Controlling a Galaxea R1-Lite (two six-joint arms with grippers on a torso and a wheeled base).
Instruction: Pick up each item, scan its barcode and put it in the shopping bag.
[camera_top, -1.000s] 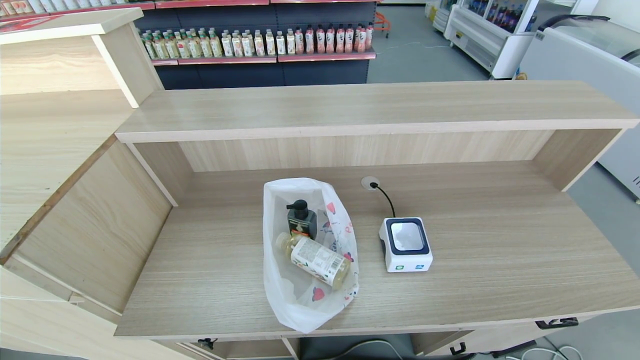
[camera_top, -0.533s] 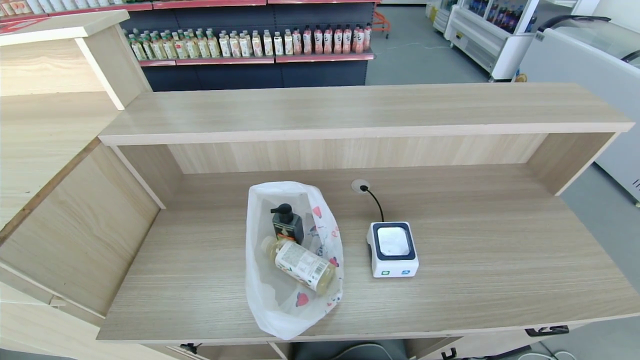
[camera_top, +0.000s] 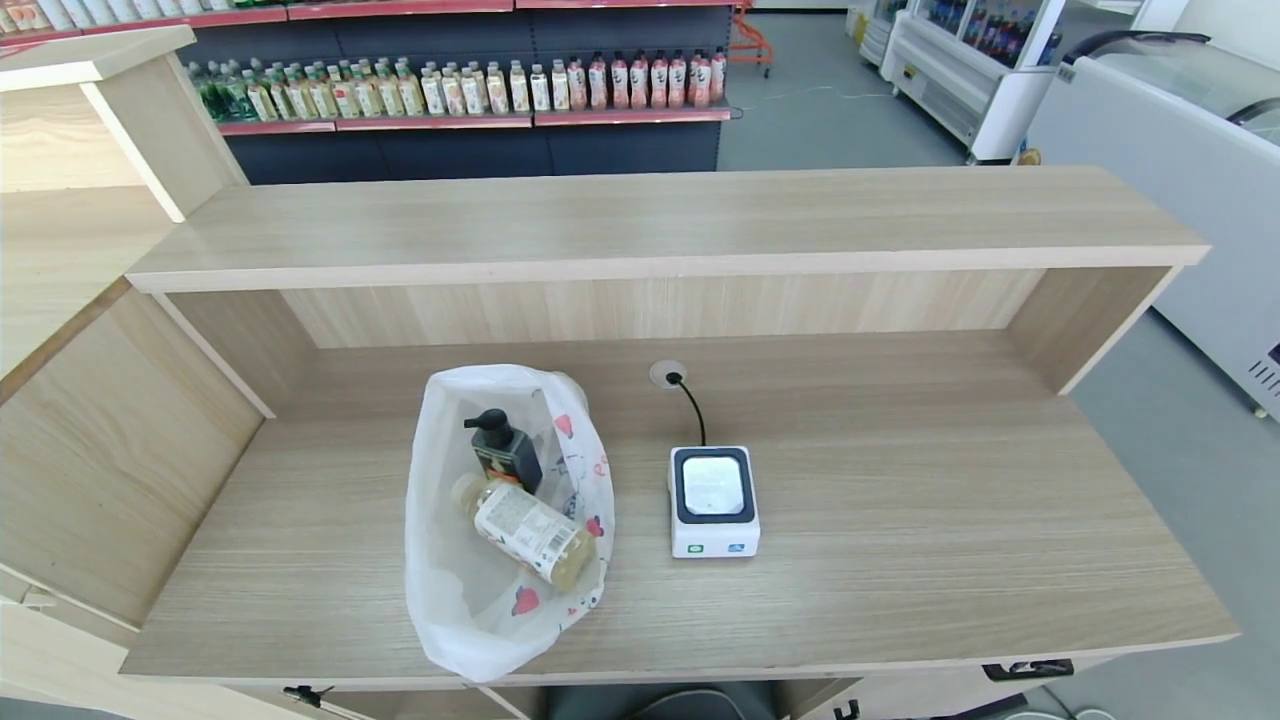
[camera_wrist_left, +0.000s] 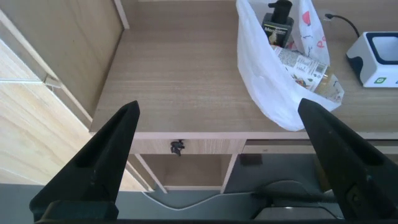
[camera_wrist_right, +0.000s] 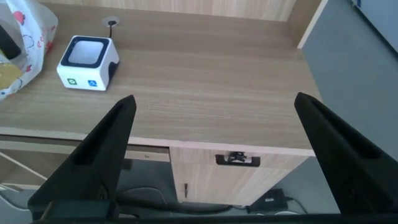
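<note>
Pump bottle (camera_top: 505, 455): base hidden behind drink bottle (camera_top: 528, 532) inside bag (camera_top: 440, 600). Drink bottle label: print too small to read. Cable (camera_top: 692, 410): end lost down counter hole (camera_top: 667, 374). Left wrist view: scanner (camera_wrist_left: 378, 51) and bag mouth cut by edge. Right wrist view: bag cut by edge, contents mostly cut off. Left gripper (camera_wrist_left: 219, 106), right gripper (camera_wrist_right: 216, 98): finger bases cut by edge, fingers blurred dark shapes. Shelf bottles (camera_top: 480, 88): too small to tell kinds.
</note>
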